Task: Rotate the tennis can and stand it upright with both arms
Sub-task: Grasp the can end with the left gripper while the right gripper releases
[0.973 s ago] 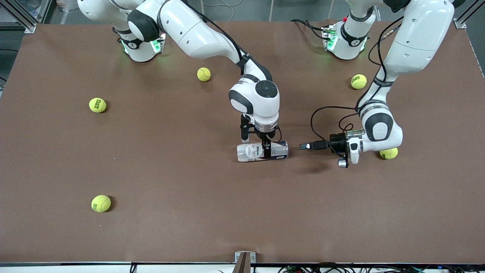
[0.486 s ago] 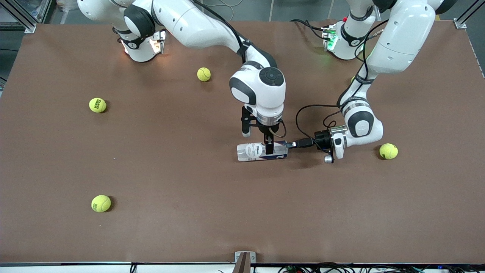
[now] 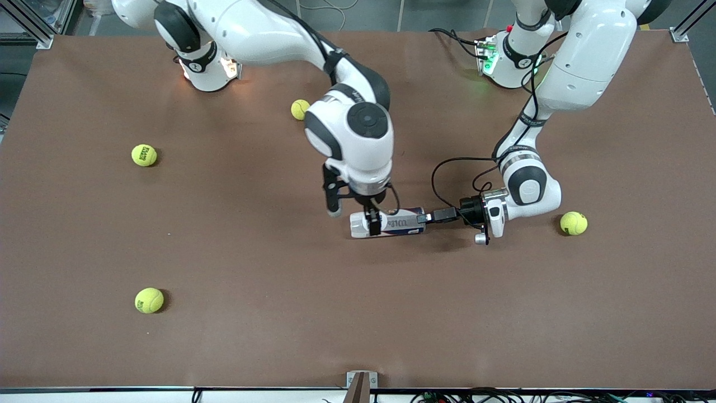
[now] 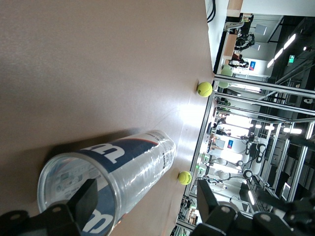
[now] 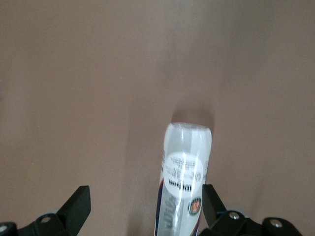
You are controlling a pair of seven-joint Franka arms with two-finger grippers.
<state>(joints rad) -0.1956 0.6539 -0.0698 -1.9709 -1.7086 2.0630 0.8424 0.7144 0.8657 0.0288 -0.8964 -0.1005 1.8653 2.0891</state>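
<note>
Both grippers' jaws spread; left gripper (image 3: pixel 423 217) at tennis can (image 3: pixel 391 223) end.

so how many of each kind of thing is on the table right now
tennis balls: 5
tennis can: 1
total: 6

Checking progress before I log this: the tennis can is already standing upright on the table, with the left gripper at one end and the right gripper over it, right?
Not quite. The tennis can is lying on its side, not upright; the front view shows this. The rest holds: the left gripper is at one end and the right gripper is over it.
</note>
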